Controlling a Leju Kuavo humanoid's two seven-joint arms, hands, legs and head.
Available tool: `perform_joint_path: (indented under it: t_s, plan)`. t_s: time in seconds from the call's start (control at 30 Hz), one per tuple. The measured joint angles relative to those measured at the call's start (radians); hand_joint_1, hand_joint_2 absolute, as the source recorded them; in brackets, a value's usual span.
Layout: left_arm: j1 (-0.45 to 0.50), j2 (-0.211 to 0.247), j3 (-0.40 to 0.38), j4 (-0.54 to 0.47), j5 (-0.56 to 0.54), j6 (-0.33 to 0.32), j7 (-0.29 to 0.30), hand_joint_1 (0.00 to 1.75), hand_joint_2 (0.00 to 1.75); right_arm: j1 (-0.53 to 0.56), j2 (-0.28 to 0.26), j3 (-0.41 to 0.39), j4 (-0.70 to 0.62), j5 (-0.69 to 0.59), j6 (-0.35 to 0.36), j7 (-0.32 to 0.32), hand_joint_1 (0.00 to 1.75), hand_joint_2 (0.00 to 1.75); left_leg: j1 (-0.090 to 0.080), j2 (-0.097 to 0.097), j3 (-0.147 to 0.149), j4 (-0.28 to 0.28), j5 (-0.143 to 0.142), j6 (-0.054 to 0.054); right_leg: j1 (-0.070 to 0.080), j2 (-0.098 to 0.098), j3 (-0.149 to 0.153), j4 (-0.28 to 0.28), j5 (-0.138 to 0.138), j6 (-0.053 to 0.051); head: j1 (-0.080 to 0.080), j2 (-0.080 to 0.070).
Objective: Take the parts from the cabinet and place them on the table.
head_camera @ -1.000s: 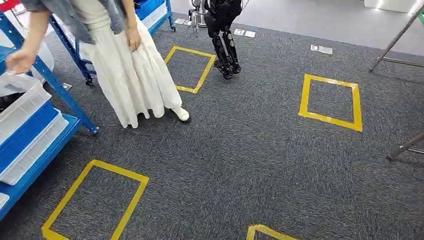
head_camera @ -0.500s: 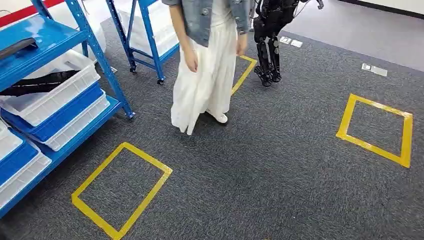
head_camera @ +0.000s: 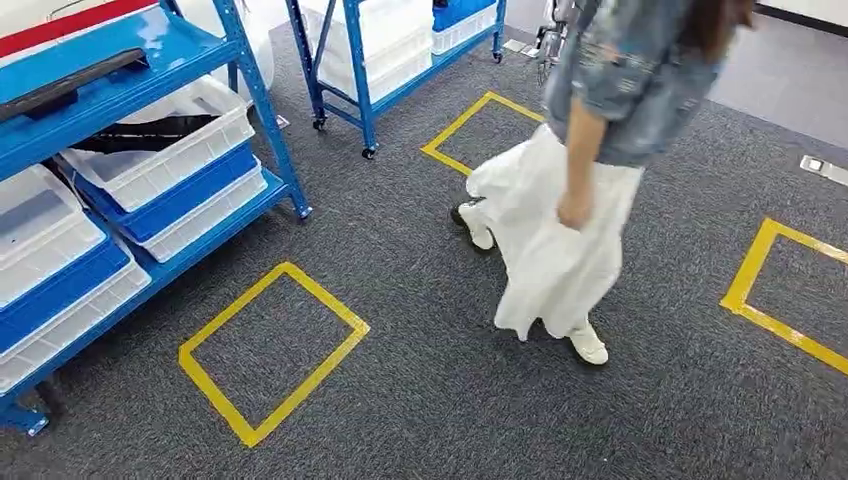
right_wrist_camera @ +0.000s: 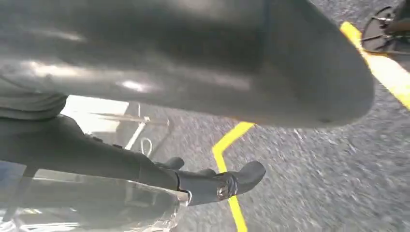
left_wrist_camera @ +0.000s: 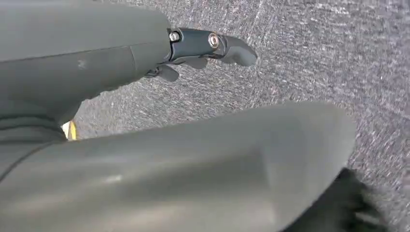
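You've got both hands hanging over the carpet (head_camera: 420, 400), nothing in either. Left hand (left_wrist_camera: 145, 96): in the left wrist view the thumb and dark fingers (left_wrist_camera: 227, 46) stick straight out, spread from each other, touching nothing. Right hand (right_wrist_camera: 159, 121): same picture in the right wrist view, fingers (right_wrist_camera: 232, 181) extended and apart from the thumb, holding nothing; a clear plastic-looking thing shows behind them, can't tell what it is.

Blue cabinet (head_camera: 250, 90) sits at the left edge of the head view. White bins (head_camera: 170, 160) and blue bins (head_camera: 180, 200) are stacked on its lower shelf. A dark part (head_camera: 140, 135) lies in the top white bin next to the front post. Another flat dark item (head_camera: 70, 85) rests on the upper shelf, near its front edge.

Second blue rack (head_camera: 350, 60) stands behind it, also loaded with white bins.

A person (head_camera: 590, 150) in a denim jacket and white skirt is on the carpet right of the cabinet, well apart from it. Yellow tape square (head_camera: 275, 350) is on the floor just in front of the cabinet's lower shelf.
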Motion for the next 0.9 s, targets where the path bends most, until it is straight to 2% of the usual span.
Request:
perform_joint_path:
  t_s: [0.07, 0.1, 0.13, 0.17, 0.2, 0.23, 0.27, 0.3, 0.33, 0.37, 0.4, 0.43, 0.47, 0.5, 0.53, 0.6, 0.63, 0.67, 0.7, 0.73, 0.77, 0.8, 0.83, 0.87, 0.9]
  plan:
    - [0.000, 0.001, 0.000, 0.000, 0.000, 0.003, 0.001, 0.00, 0.00, -0.004, 0.001, 0.000, 0.000, 0.002, 0.006, -0.002, 0.00, 0.00, -0.005, -0.024, -0.007, -0.001, 0.002, 0.006, -0.006, -0.023, 0.003, -0.003, 0.000, 0.004, -0.001, 0.000]
    - [0.003, 0.002, 0.000, 0.000, 0.000, 0.003, 0.001, 0.00, 0.00, -0.006, 0.003, 0.000, 0.000, 0.003, 0.008, -0.004, 0.00, 0.00, -0.006, -0.038, -0.007, -0.008, 0.006, 0.013, -0.004, -0.036, 0.008, -0.007, 0.001, 0.009, -0.002, 0.000]
    - [0.004, 0.001, 0.000, 0.000, 0.000, 0.003, 0.001, 0.00, 0.00, -0.006, 0.003, 0.000, -0.001, 0.006, 0.008, -0.007, 0.00, 0.00, 0.012, -0.053, 0.006, -0.027, 0.021, 0.019, 0.001, -0.022, 0.003, 0.001, -0.008, 0.015, 0.000, 0.000]
    - [0.005, 0.000, 0.000, 0.000, 0.000, 0.003, 0.002, 0.00, 0.00, -0.006, 0.002, 0.000, -0.001, 0.007, 0.008, -0.009, 0.00, 0.00, 0.010, -0.059, 0.007, -0.032, 0.024, 0.019, -0.008, 0.039, -0.004, 0.027, -0.021, 0.018, 0.002, 0.000]
    - [0.003, 0.000, 0.000, 0.000, 0.000, 0.003, 0.002, 0.00, 0.00, -0.004, 0.002, 0.000, 0.000, 0.008, 0.009, -0.011, 0.00, 0.00, 0.012, -0.072, 0.003, -0.031, 0.028, 0.024, -0.009, 0.079, -0.030, 0.083, -0.052, 0.013, 0.002, 0.000]
    - [0.000, -0.001, 0.000, 0.000, 0.000, 0.003, 0.002, 0.00, 0.00, -0.003, 0.002, 0.000, 0.000, 0.010, 0.010, -0.012, 0.00, 0.00, 0.012, -0.085, 0.000, -0.031, 0.030, 0.027, -0.015, 0.097, -0.069, 0.164, -0.088, 0.010, 0.005, 0.000]
    - [0.001, -0.003, 0.000, 0.000, 0.000, 0.003, 0.002, 0.00, 0.00, -0.001, 0.001, 0.000, 0.000, 0.011, 0.011, -0.012, 0.00, 0.00, 0.012, -0.100, -0.003, -0.031, 0.030, 0.027, -0.021, 0.103, -0.110, 0.246, -0.119, 0.011, 0.004, 0.000]
    - [0.001, -0.003, 0.000, 0.000, 0.000, 0.003, 0.003, 0.00, 0.00, 0.000, 0.000, 0.000, 0.000, 0.013, 0.011, -0.012, 0.00, 0.00, 0.013, -0.115, -0.004, -0.030, 0.032, 0.025, -0.023, 0.104, -0.136, 0.300, -0.132, 0.018, 0.007, 0.000]
    - [0.003, -0.003, 0.000, 0.000, 0.000, 0.004, 0.003, 0.00, 0.00, 0.002, -0.001, 0.000, 0.000, 0.014, 0.012, -0.012, 0.00, 0.00, 0.015, -0.130, -0.004, -0.030, 0.033, 0.023, -0.028, 0.104, -0.137, 0.301, -0.123, 0.029, 0.006, 0.000]
    - [0.005, -0.003, 0.000, 0.000, 0.000, 0.004, 0.004, 0.00, 0.00, 0.002, -0.002, 0.000, 0.000, 0.015, 0.013, -0.012, 0.00, 0.00, 0.017, -0.145, -0.003, -0.029, 0.034, 0.020, -0.034, 0.105, -0.117, 0.258, -0.097, 0.045, 0.007, 0.000]
    - [0.006, -0.003, 0.000, 0.000, 0.000, 0.004, 0.004, 0.00, 0.00, 0.002, -0.003, 0.000, 0.000, 0.015, 0.014, -0.014, 0.00, 0.00, 0.020, -0.159, -0.002, -0.028, 0.035, 0.016, -0.042, 0.108, -0.077, 0.172, -0.057, 0.062, 0.007, 0.000]
    - [0.006, -0.003, 0.000, 0.000, 0.000, 0.003, 0.004, 0.00, 0.00, 0.000, -0.003, 0.000, 0.000, 0.014, 0.014, -0.015, 0.00, 0.00, 0.023, -0.173, -0.003, -0.025, 0.034, 0.006, -0.052, 0.128, -0.030, 0.074, -0.018, 0.079, 0.006, 0.000]
    - [0.005, -0.003, 0.000, 0.000, 0.000, 0.003, 0.004, 0.00, 0.00, 0.001, -0.002, 0.000, 0.001, 0.014, 0.014, -0.015, 0.00, 0.00, 0.023, -0.184, -0.008, -0.019, 0.033, -0.004, -0.064, 0.178, -0.004, 0.009, -0.008, 0.086, 0.011, 0.000]
    - [0.004, -0.002, 0.000, 0.000, 0.000, 0.003, 0.004, 0.00, 0.00, 0.000, 0.000, 0.000, 0.002, 0.014, 0.013, -0.016, 0.00, 0.00, 0.019, -0.196, -0.013, -0.012, 0.029, -0.013, -0.051, 0.178, -0.007, 0.005, -0.006, 0.069, 0.013, 0.000]
    - [0.005, -0.002, 0.000, 0.000, 0.000, 0.004, 0.003, 0.00, 0.00, -0.001, 0.000, 0.000, 0.002, 0.015, 0.013, -0.016, 0.00, 0.00, 0.017, -0.200, -0.014, -0.015, 0.032, -0.019, -0.050, 0.165, -0.008, 0.007, -0.007, 0.056, 0.008, 0.000]
    - [0.011, -0.002, 0.000, 0.000, 0.000, 0.004, 0.004, 0.00, 0.00, -0.003, -0.001, 0.000, 0.002, 0.016, 0.013, -0.016, 0.00, 0.00, 0.024, -0.217, -0.019, -0.019, 0.038, -0.027, -0.043, 0.149, 0.005, 0.009, -0.004, 0.040, 0.005, 0.000]
    - [0.013, -0.001, 0.000, 0.000, 0.000, 0.004, 0.005, 0.00, 0.00, -0.003, -0.001, 0.000, 0.002, 0.016, 0.013, -0.016, 0.00, 0.00, 0.032, -0.225, -0.023, -0.014, 0.038, -0.032, -0.053, 0.135, 0.000, 0.006, 0.001, 0.031, 0.005, 0.000]
    - [0.015, -0.001, 0.000, 0.000, 0.000, 0.004, 0.005, 0.00, 0.00, -0.004, -0.001, 0.000, 0.002, 0.016, 0.013, -0.016, 0.00, 0.00, 0.028, -0.168, -0.033, 0.009, 0.018, -0.032, -0.048, 0.126, 0.002, 0.006, 0.004, 0.025, 0.005, 0.000]
    - [0.013, -0.001, 0.000, 0.000, 0.000, 0.004, 0.006, 0.00, 0.00, -0.003, 0.000, 0.000, 0.002, 0.016, 0.013, -0.018, 0.00, 0.00, 0.025, -0.124, -0.059, 0.066, -0.021, -0.034, -0.044, 0.115, 0.001, 0.006, 0.004, 0.018, -0.003, 0.000]
    - [0.011, -0.001, 0.000, 0.000, -0.002, 0.004, 0.006, 0.00, 0.00, 0.000, 0.000, 0.000, 0.002, 0.016, 0.013, -0.018, 0.00, 0.00, 0.025, -0.104, -0.095, 0.143, -0.062, -0.035, -0.039, 0.102, 0.000, 0.006, 0.002, 0.015, -0.005, 0.000]
    - [0.010, -0.001, 0.000, 0.000, -0.002, 0.004, 0.006, 0.00, 0.00, 0.001, 0.000, 0.000, 0.002, 0.016, 0.013, -0.018, 0.00, 0.00, 0.025, -0.094, -0.133, 0.223, -0.098, -0.035, -0.034, 0.086, -0.001, 0.006, 0.001, 0.013, -0.005, 0.000]
    - [0.010, -0.001, 0.000, 0.000, -0.003, 0.003, 0.006, 0.00, 0.00, 0.001, 0.000, 0.000, 0.002, 0.016, 0.013, -0.018, 0.00, 0.00, 0.025, -0.089, -0.165, 0.289, -0.120, -0.034, -0.029, 0.071, -0.002, 0.007, -0.001, 0.010, -0.005, 0.000]
    - [0.011, -0.002, 0.000, 0.000, -0.003, 0.003, 0.009, 0.00, 0.00, 0.002, -0.002, 0.000, 0.002, 0.016, 0.013, -0.018, 0.00, 0.00, 0.025, -0.087, -0.173, 0.308, -0.116, -0.032, -0.025, 0.058, -0.003, 0.007, -0.002, 0.008, -0.005, 0.000]
    - [0.013, -0.002, 0.000, 0.000, -0.003, 0.003, 0.010, 0.00, 0.00, 0.001, -0.002, 0.000, 0.002, 0.016, 0.013, -0.018, 0.00, 0.00, 0.024, -0.086, -0.157, 0.277, -0.091, -0.026, -0.022, 0.045, -0.002, 0.007, -0.004, 0.006, -0.005, 0.000]
    - [0.013, -0.001, 0.000, 0.000, -0.003, 0.003, 0.010, 0.00, 0.00, 0.000, -0.002, 0.000, 0.002, 0.016, 0.013, -0.018, 0.00, 0.00, 0.022, -0.082, -0.117, 0.205, -0.052, -0.019, -0.019, 0.034, 0.001, 0.007, -0.005, 0.005, -0.005, 0.000]
